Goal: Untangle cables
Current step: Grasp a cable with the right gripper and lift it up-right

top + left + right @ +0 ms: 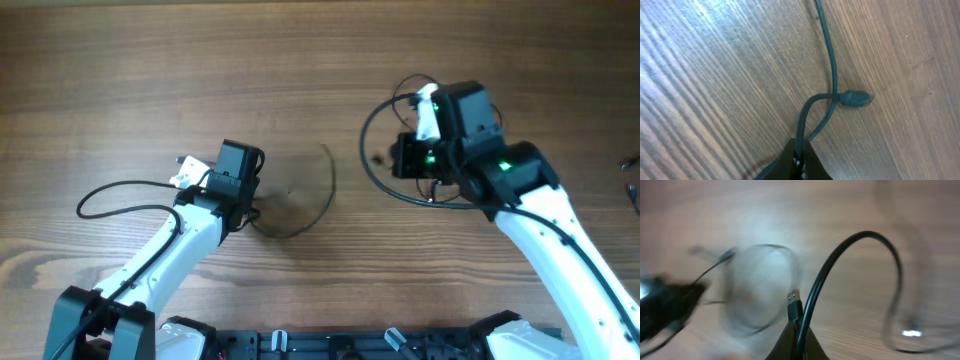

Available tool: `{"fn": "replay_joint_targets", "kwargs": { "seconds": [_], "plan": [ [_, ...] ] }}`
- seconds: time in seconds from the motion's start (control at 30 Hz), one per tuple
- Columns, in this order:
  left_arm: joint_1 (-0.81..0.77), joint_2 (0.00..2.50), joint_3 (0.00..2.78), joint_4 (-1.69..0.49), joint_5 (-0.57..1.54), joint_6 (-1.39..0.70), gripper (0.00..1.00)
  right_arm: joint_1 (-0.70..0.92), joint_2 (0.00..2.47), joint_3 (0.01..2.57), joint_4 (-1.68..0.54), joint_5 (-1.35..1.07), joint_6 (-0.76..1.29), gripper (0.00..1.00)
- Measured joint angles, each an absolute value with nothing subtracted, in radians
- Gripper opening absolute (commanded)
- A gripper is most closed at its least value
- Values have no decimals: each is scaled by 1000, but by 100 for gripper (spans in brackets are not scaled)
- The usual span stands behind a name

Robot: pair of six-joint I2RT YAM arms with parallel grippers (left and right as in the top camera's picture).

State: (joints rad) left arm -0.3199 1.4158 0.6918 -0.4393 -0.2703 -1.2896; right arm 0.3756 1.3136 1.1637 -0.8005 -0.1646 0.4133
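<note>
A thin black cable (331,188) lies in an arc on the wooden table between the arms. My left gripper (248,208) is shut on one end of it. In the left wrist view the cable (833,60) rises from the shut jaws (799,159), crosses over itself, and ends in a small plug (856,98) flat on the wood. My right gripper (396,157) is shut on another black cable (860,236). Its plug end (794,300) sticks up from the jaws (797,339) and the cable arcs up and to the right. Blurred thin loops (760,287) show to the left.
A thicker black cable (364,140) loops around the right wrist from its white camera module (428,110). A similar one (100,198) loops left of the left arm. Small black wire bits (631,190) show at the table's right edge.
</note>
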Motion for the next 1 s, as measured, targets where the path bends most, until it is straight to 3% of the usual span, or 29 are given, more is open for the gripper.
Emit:
{"fn": "replay_joint_targets", "kwargs": {
  "seconds": [0.17,0.2,0.23,0.3,0.33,0.37,0.4,0.43,0.47,1.0],
  "plan": [
    [-320,1416,692,-493,-280,-1300,6,338,1316,1164,-801,-21,398,8],
    [-320,1416,692,-498,-280,-1301,20,334,1320,1164,-800,-21,375,16],
    [-320,1416,692,-500,-280,-1300,28,334,1325,1164,-800,-15,364,18],
    [-320,1416,692,-503,-284,-1305,76,334,1346,1164,-789,29,350,26],
    [-320,1416,692,-503,-284,-1304,100,330,1359,1164,-770,57,339,35],
    [-320,1416,692,-504,-284,-1304,100,326,1373,1164,-741,75,332,49],
    [-320,1416,692,-506,-285,-1304,100,318,1395,1164,-709,94,329,78],
    [-320,1416,692,-505,-285,-1304,100,308,1419,1164,-682,105,306,94],
    [-320,1416,692,-506,-286,-1310,100,297,1446,1164,-654,109,289,100],
    [-320,1416,692,-505,-287,-1309,100,278,1836,1164,-663,106,81,93]
  ]
}}
